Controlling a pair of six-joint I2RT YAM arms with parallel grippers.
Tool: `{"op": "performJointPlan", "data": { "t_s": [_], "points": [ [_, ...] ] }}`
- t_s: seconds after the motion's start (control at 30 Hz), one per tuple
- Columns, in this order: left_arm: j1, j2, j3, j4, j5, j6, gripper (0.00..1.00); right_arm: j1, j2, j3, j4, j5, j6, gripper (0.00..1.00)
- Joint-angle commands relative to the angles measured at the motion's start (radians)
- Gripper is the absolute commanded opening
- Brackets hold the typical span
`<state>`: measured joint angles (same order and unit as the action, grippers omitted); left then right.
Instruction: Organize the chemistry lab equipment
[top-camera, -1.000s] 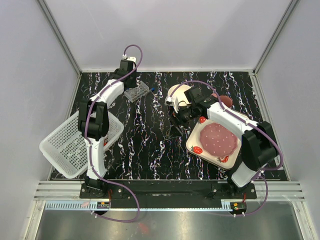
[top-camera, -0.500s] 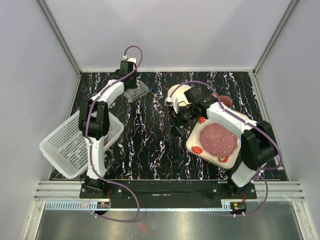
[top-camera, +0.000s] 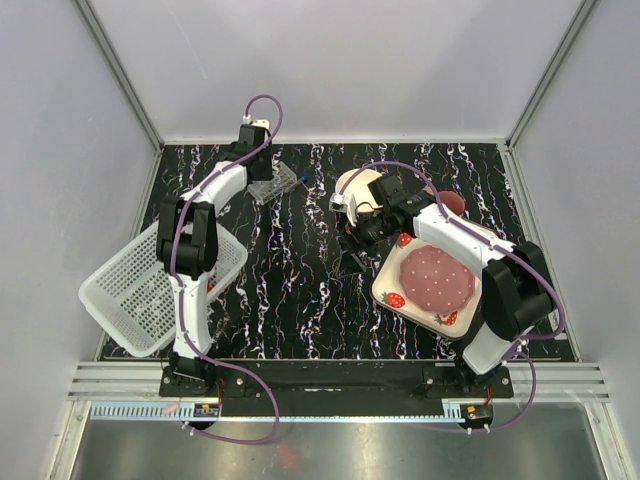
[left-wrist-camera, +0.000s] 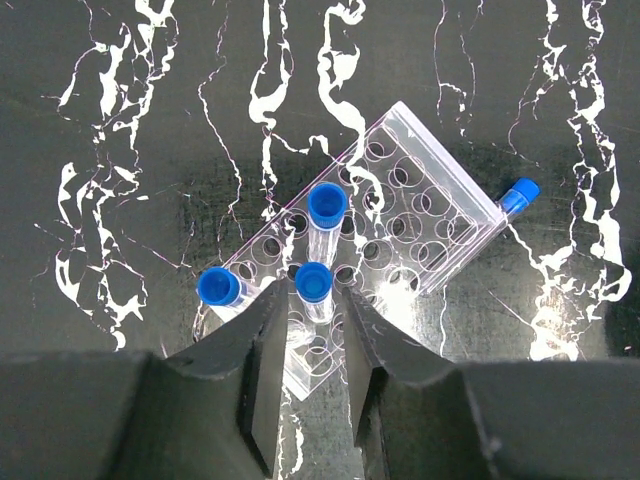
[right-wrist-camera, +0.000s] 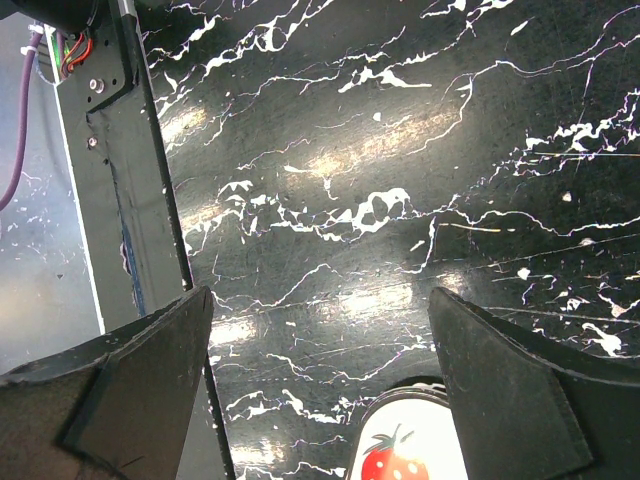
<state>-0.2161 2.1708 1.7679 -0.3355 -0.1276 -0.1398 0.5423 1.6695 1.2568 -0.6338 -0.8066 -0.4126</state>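
The clear tube rack (left-wrist-camera: 400, 215) lies slanted on the black marbled table, at the back left in the top view (top-camera: 273, 185). Three blue-capped tubes stand in it (left-wrist-camera: 327, 205). My left gripper (left-wrist-camera: 312, 300) straddles the nearest tube (left-wrist-camera: 313, 282), its jaws narrowly open with a slim gap on each side of the cap. Another blue-capped tube (left-wrist-camera: 518, 193) lies on the table against the rack's far end (top-camera: 303, 181). My right gripper (right-wrist-camera: 320, 295) hangs wide open over bare table by the plate's edge, holding nothing (top-camera: 352, 240).
A white mesh basket (top-camera: 135, 290) sits at the left edge. A white bowl (top-camera: 352, 184), a pink mug (top-camera: 452, 202) and a strawberry-printed plate (top-camera: 437, 280) (right-wrist-camera: 400, 455) are at the right. Thin pale items (top-camera: 343, 266) lie below the right gripper, too small to identify.
The left wrist has shifted very slightly over the rack. The right arm has stayed still.
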Motion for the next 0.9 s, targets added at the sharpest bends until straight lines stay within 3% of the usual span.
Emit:
{"op": "performJointPlan", "data": {
  "t_s": [0.0,0.47,0.6,0.73,0.87],
  "points": [
    [0.007,-0.063,-0.016,0.055,-0.004,-0.012,0.34,0.004,0.001,0.046,-0.007,-0.025,-0.022,0.94],
    [0.006,-0.210,-0.071,0.069,0.060,-0.018,0.54,0.004,-0.004,0.046,-0.007,-0.025,-0.022,0.94],
    [0.006,-0.213,-0.071,0.067,0.164,-0.006,0.61,0.002,-0.004,0.046,-0.009,-0.023,-0.023,0.94],
    [0.004,-0.160,-0.010,0.038,0.308,0.003,0.63,0.002,-0.002,0.047,-0.009,-0.025,-0.025,0.94],
    [0.000,-0.034,0.175,-0.071,0.426,0.040,0.63,0.004,0.001,0.047,-0.010,-0.023,-0.026,0.94]
  ]
}}
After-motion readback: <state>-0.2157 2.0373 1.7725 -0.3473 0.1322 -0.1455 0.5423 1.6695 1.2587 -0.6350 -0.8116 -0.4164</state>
